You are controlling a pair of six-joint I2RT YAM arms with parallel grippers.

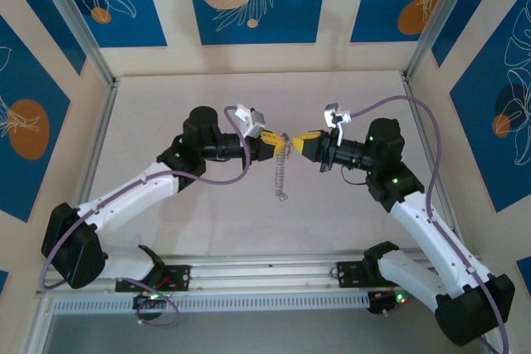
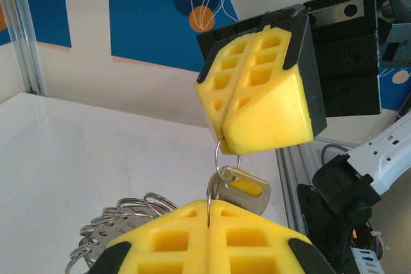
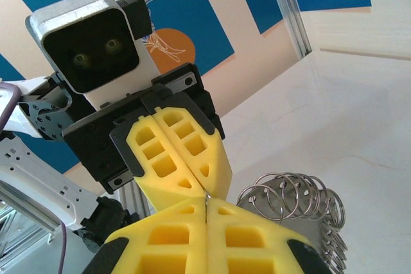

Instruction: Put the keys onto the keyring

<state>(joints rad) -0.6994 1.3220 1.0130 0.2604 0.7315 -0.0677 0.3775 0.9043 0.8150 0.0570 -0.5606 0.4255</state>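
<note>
Fingertips (image 2: pixel 173 239) of the left jaws are nearest in the left wrist view, pressed together with the seam closed. A pale sliver of metal runs into that seam from above. Cannot tell whether it is the key's shaft or ring wire, so what the left jaws pinch is unconfirmed.

Just beyond those tips, touching or nearly so, is the key (image 2: pixel 247 189), with a yellow centre in a pale metal frame. It hangs from a thin ring (image 2: pixel 217 155). The ring's upper part disappears into the seam of the right jaws' fingertips (image 2: pixel 270 113), which are also pressed together, so the right jaws hold the thin ring.

Relation that matters: the key lies between the two pairs of tips, straight ahead of the left jaws and below the right ones. Its long axis looks roughly crosswise to the line joining them. Judged: the left arm (image 1: pixel 124 196) is nearer to the key, and the right arm (image 1: pixel 423 221) steadies the ring.

From above, a chain of rings (image 1: pixel 282 170) drops from the meeting point over the surface (image 1: pixel 207 230). Cannot tell whether its lower end rests there.

Hard to make out:
- From above, the key is too small to separate from the yellow tips.
- In the right wrist view, the contact is a mere glint at the seam.
- How the chain joins the thin ring is hidden behind the left tips.
</note>
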